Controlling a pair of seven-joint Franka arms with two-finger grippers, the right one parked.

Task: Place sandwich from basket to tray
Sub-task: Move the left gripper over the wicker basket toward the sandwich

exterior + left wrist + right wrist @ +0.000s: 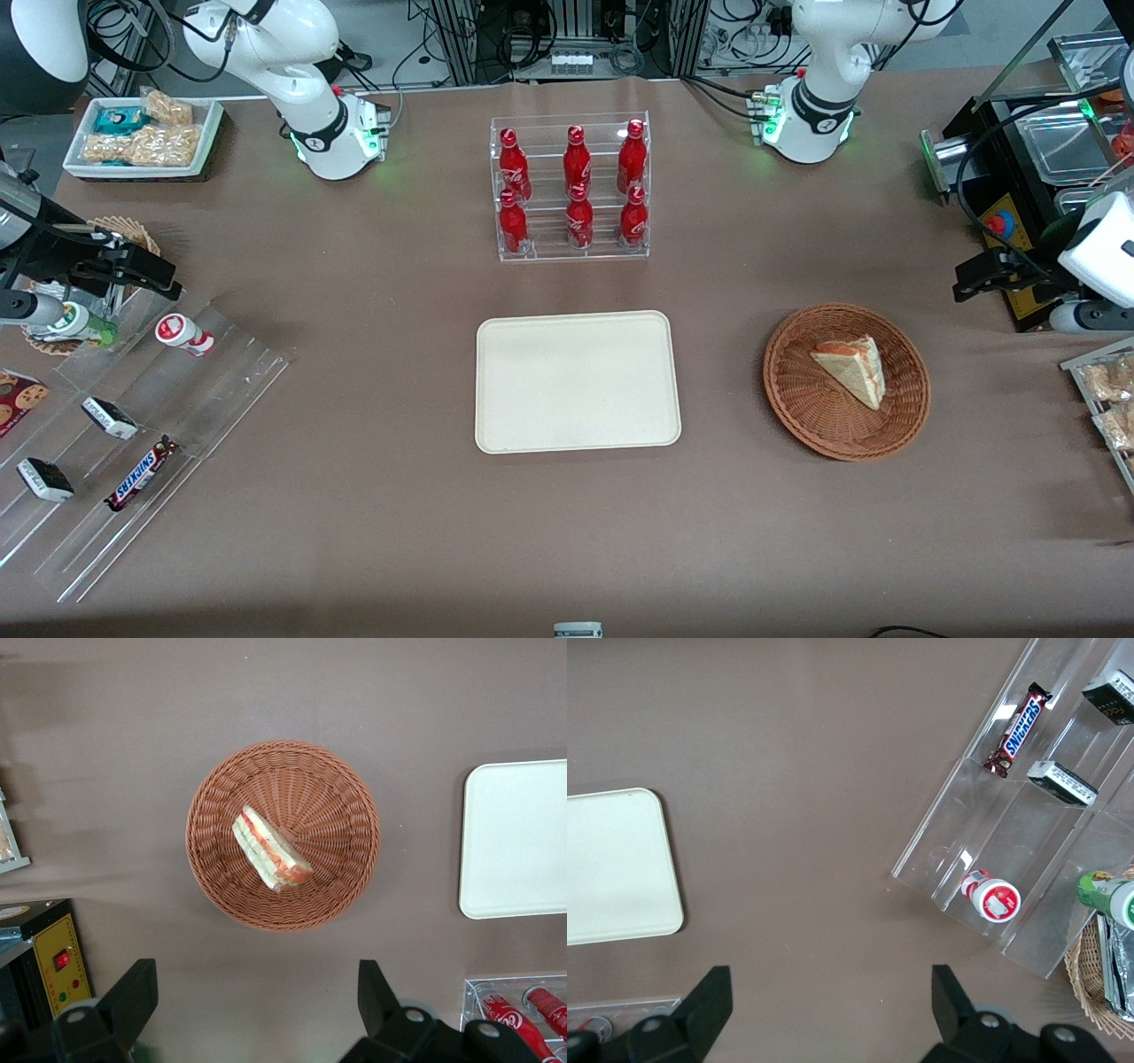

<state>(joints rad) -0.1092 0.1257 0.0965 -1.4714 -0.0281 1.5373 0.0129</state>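
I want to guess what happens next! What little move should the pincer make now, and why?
Probably move over the basket and come down toward the sandwich. The pincer is open, holds nothing and hangs high above the table beside the basket, not over it. The sandwich lies in the basket, and the tray has nothing on it yet.

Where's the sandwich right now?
The sandwich lies in the round wicker basket, beside the bare cream tray, toward the working arm's end. The open gripper hangs high beside the basket.
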